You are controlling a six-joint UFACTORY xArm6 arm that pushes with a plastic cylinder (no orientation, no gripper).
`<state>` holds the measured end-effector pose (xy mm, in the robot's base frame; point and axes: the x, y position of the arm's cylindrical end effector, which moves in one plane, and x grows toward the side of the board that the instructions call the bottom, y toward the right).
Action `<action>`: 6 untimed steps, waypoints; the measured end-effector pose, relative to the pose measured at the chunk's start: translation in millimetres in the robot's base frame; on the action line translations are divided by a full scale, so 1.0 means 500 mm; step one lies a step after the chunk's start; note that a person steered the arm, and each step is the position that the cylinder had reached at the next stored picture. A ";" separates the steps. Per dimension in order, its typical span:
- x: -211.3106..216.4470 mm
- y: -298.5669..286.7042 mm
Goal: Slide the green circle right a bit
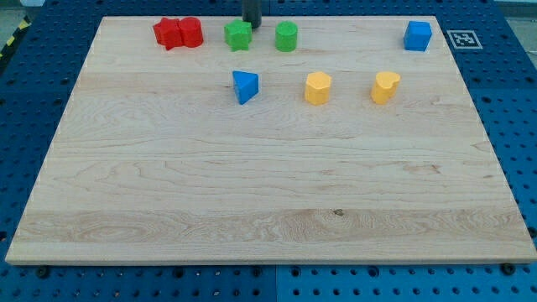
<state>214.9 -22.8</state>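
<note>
The green circle (286,37) stands near the view's top edge of the wooden board (268,184), a little right of centre. A green star-shaped block (238,35) stands to its left. My tip (251,23) is at the view's top, just above and between the two green blocks, closer to the green star, to the upper left of the green circle and apart from it.
A red star-like block (170,33) and a red cylinder (191,32) touch at the top left. A blue triangle (245,86), a yellow hexagon (318,87) and a yellow heart (385,86) form a row below. A blue cube (417,36) stands top right.
</note>
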 end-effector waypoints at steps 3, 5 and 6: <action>0.070 0.037; 0.070 0.151; 0.070 0.226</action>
